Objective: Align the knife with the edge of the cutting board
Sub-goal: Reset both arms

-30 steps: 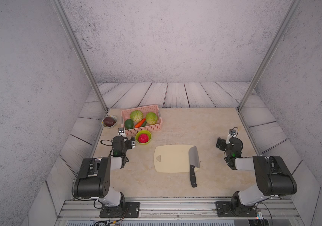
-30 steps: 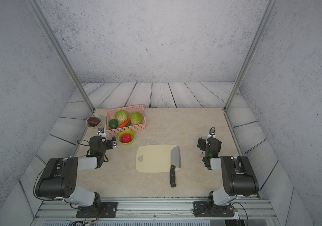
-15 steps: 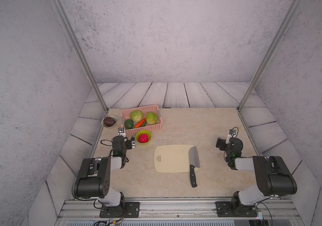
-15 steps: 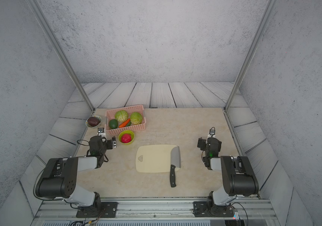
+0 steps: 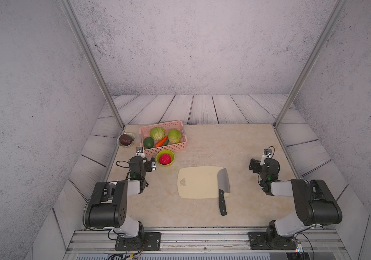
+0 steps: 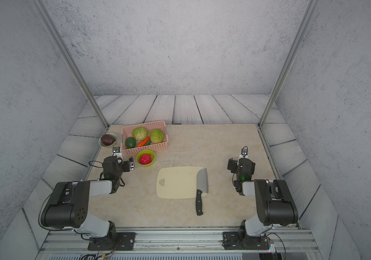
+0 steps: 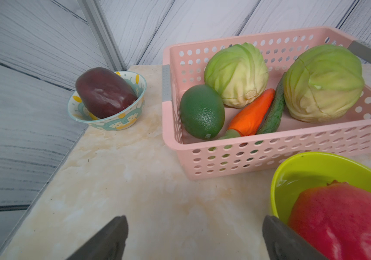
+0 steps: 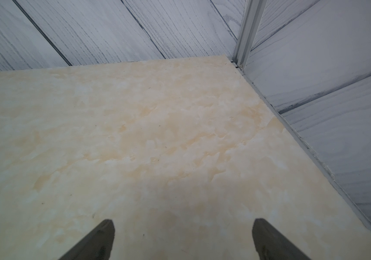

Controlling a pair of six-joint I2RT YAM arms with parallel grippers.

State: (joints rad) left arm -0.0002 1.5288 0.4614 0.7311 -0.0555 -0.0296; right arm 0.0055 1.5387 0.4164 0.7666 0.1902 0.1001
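The cutting board (image 5: 199, 182) (image 6: 176, 182), pale cream with a small triangular hole near its left end, lies flat mid-table in both top views. The knife (image 5: 223, 182) (image 6: 202, 181) rests with its grey blade along the board's right end, and its black handle sticks out over the near edge onto the table. My left gripper (image 5: 143, 160) (image 6: 121, 163) (image 7: 194, 221) hovers open over bare table left of the board, beside a green bowl. Right of the board, my right gripper (image 5: 264, 162) (image 6: 241, 163) (image 8: 184, 222) stands open and empty. Neither wrist view shows the knife or the board.
A pink basket (image 5: 161, 124) (image 7: 270, 155) of cabbages, a carrot, a cucumber and a green fruit sits at the back left. A green bowl (image 5: 171, 153) (image 7: 292, 171) with a red fruit stands just before it. A patterned bowl (image 5: 132, 135) (image 7: 112, 122) holds a dark purple item at the corner post.
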